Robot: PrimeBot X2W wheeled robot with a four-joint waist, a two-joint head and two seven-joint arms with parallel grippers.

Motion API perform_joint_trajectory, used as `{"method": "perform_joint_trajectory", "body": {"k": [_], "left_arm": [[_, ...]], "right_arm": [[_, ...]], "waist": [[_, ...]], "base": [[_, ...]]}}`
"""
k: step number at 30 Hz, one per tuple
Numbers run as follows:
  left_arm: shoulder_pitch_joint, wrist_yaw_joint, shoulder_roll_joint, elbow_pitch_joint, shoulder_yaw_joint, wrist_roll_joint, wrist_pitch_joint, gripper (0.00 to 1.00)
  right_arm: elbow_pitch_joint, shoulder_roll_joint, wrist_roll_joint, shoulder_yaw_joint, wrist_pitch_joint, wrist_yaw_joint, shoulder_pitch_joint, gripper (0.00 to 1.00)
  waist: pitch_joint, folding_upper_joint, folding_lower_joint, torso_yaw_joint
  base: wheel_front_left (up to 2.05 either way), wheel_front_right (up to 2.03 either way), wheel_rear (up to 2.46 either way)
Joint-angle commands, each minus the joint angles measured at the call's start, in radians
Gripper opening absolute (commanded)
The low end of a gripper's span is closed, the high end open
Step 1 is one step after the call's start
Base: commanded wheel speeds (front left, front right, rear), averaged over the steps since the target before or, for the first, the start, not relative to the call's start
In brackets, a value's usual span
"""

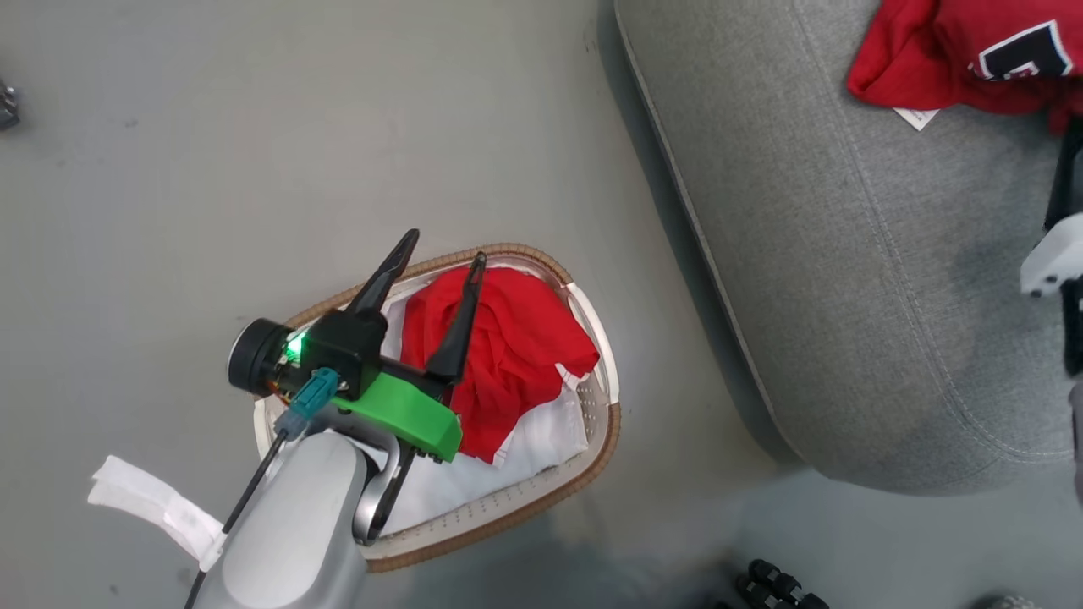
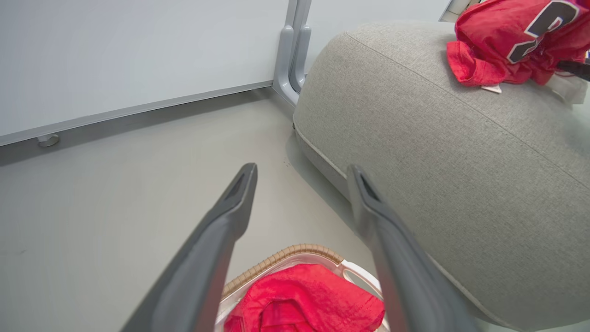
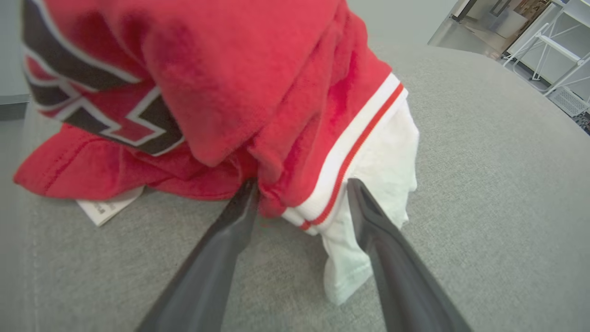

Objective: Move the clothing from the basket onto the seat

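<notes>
The basket (image 1: 605, 440) stands on the floor with a crumpled red garment (image 1: 516, 355) lying on its white liner (image 1: 541, 440). My left gripper (image 1: 446, 245) hangs open just above that garment, holding nothing; the left wrist view looks past the gripper (image 2: 302, 170) to the garment (image 2: 304, 295) and the basket rim (image 2: 286, 256) below. To the right is the grey seat (image 1: 846, 296), with a red jersey (image 1: 956, 51) heaped on its far end. My right gripper (image 3: 303, 184) is open, its fingers either side of a fold of that jersey (image 3: 230, 69) at the white trim.
Grey floor surrounds the basket. A pale wall panel with a grey post (image 2: 290, 55) stands behind the seat (image 2: 438, 161). A white strip (image 1: 152, 507) lies by my left forearm. Black parts (image 1: 778, 588) show at the bottom edge. My right arm's pale housing (image 1: 1049, 258) is at the right edge.
</notes>
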Motion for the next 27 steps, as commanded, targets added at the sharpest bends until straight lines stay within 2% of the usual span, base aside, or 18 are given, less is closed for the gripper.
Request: {"method": "perform_joint_trajectory", "body": {"k": [1,5,12,21,27], "left_arm": [[0.017,-0.003,-0.002,0.004,0.014,0.01,0.0,1.0],[0.049,-0.003,-0.014,0.008,0.066,0.019,0.0,1.0],[0.118,-0.003,-0.041,-0.016,0.176,0.055,0.0,1.0],[0.201,0.023,-0.067,-0.05,0.33,0.113,0.0,1.0],[0.241,0.04,-0.072,-0.038,0.413,0.137,0.0,1.0]], "right_arm": [[-0.018,0.013,0.005,-0.005,-0.002,-0.001,0.038,1.0],[-0.085,0.046,0.028,0.004,-0.002,-0.001,0.122,1.0],[-0.227,0.104,0.075,0.088,-0.002,-0.001,0.234,1.0],[-0.39,0.177,0.123,0.205,-0.002,-0.001,0.297,1.0],[-0.419,0.195,0.127,0.251,-0.002,-0.001,0.323,1.0]], "waist": [[-0.046,0.0056,-0.0001,-0.02],[-0.102,0.0056,-0.0001,-0.022],[-0.191,0.0056,-0.0001,0.006],[-0.276,0.0056,-0.0001,0.104],[-0.314,0.0056,-0.0001,0.174]], "base": [[0.0,0.0,0.0],[0.0,0.0,0.0],[0.0,0.0,0.0],[0.0,0.0,0.0],[0.0,0.0,0.0]]}}
